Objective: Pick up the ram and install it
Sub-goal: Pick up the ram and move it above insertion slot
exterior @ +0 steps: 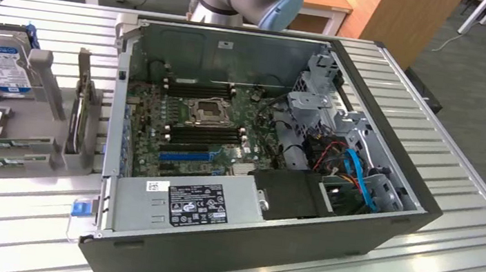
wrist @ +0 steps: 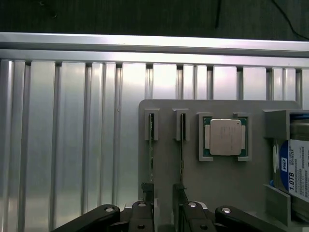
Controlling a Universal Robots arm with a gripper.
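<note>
Over tray (wrist: 217, 183), jaws spread, gripping nothing. One ram (wrist: 151, 150) lies in line with one jaw tip, second ram (wrist: 182, 150) with the other, both on edge in slots; CPU (wrist: 224, 137) off to one side

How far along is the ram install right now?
Nothing installed: the motherboard's memory slots look empty. In hand: nothing; the open pincer hovers over the ram sticks in the gray holder. Left: grasping a stick and seating it.
</note>
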